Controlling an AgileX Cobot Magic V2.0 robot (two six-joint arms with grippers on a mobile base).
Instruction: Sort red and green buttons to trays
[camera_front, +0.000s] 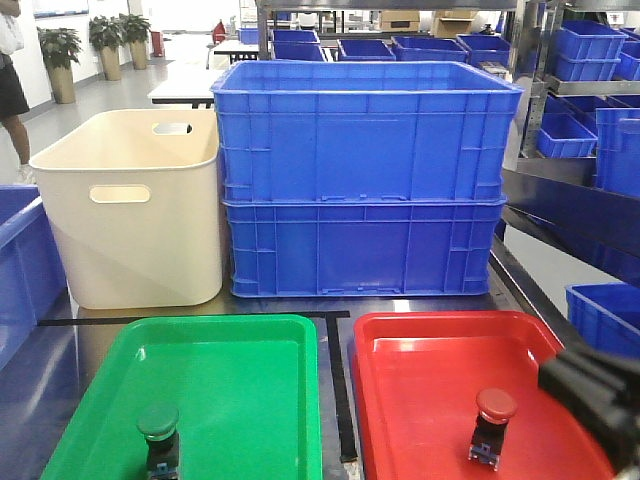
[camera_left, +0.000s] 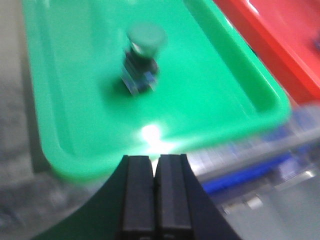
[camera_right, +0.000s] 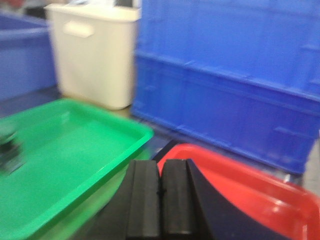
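Front view: green button (camera_front: 158, 437) stands upright in the green tray (camera_front: 250, 345), red button (camera_front: 492, 425) upright in the red tray (camera_front: 440, 330). Sorting looks done to me; both caps point up. My right arm shows as a dark blur at the lower right, just beside the red button.

Left wrist: my left end effector (camera_left: 155, 192) has fingers pressed together, holding nothing. It sits outside the tray's near rim, the green button ahead and slightly left.

Right wrist: my right end effector (camera_right: 160, 197) is also closed up and empty, by the red tray's right rim. Red button not in view here.
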